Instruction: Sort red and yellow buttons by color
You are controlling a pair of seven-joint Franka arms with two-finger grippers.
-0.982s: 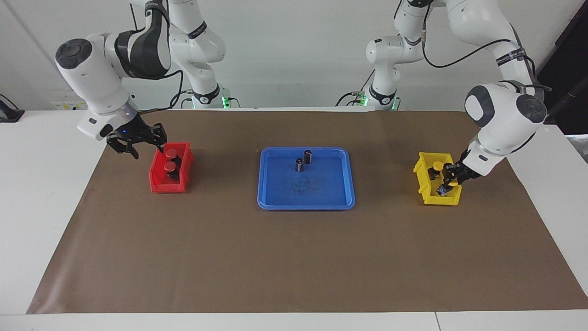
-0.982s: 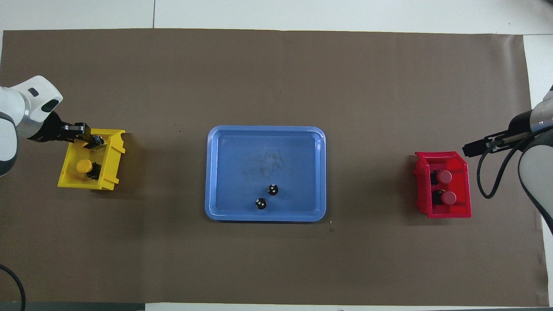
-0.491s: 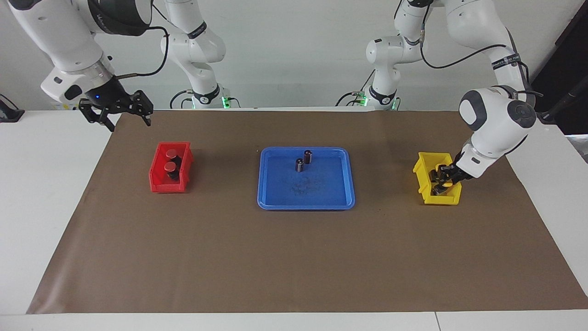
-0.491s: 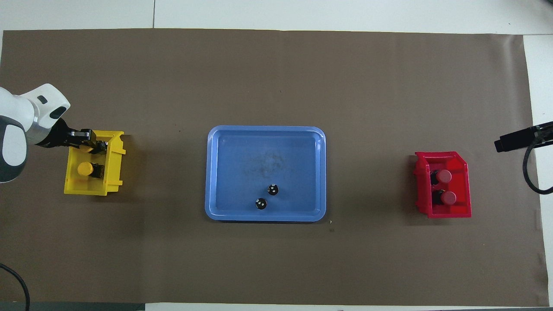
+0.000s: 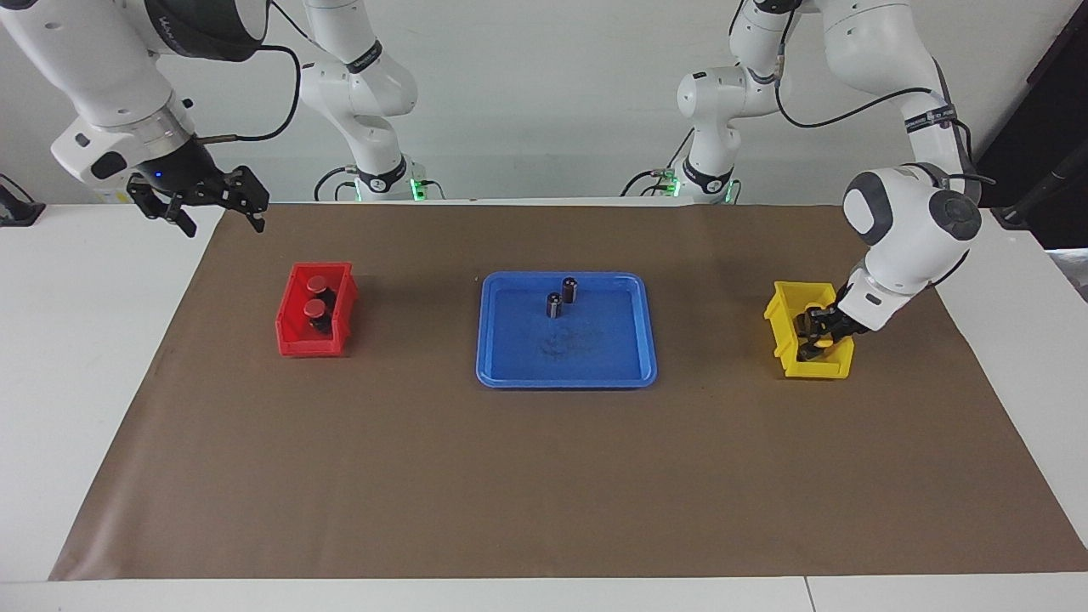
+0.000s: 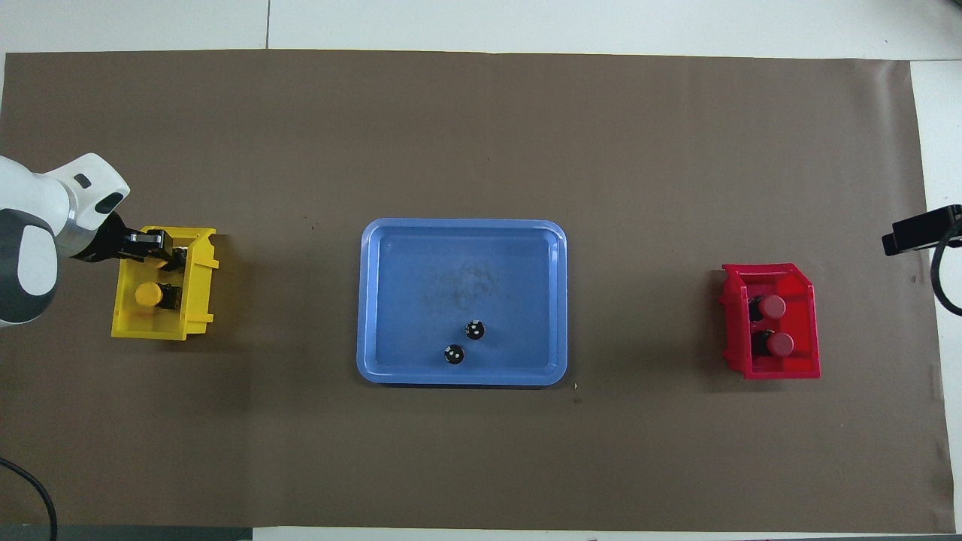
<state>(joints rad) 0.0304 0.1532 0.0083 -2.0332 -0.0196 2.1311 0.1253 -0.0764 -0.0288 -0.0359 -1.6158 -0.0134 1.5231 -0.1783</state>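
Two red buttons point(image 5: 316, 295) stand in the red bin point(image 5: 293, 344) toward the right arm's end; they also show in the overhead view point(image 6: 775, 325). One yellow button point(image 6: 146, 294) lies in the yellow bin point(image 6: 150, 330) toward the left arm's end. My left gripper point(image 5: 818, 331) reaches down into the yellow bin point(image 5: 778, 310), over the part farther from the robots point(image 6: 169, 252). The second yellow button is hidden there. My right gripper point(image 5: 221, 221) is open and empty, raised over the middle of the mat's side edge, apart from the red bin point(image 6: 774, 370).
A blue tray point(image 5: 565, 378) sits mid-table and holds two dark plain cylinders point(image 5: 570, 289) point(image 5: 553, 304) in its part nearer the robots. They show from above point(image 6: 474, 329) point(image 6: 453, 354) in the tray point(image 6: 458, 248). Brown mat covers the table.
My right gripper rose almost straight up from beside the red bin. My left gripper sank lower into the yellow bin, which turned from skewed to square.
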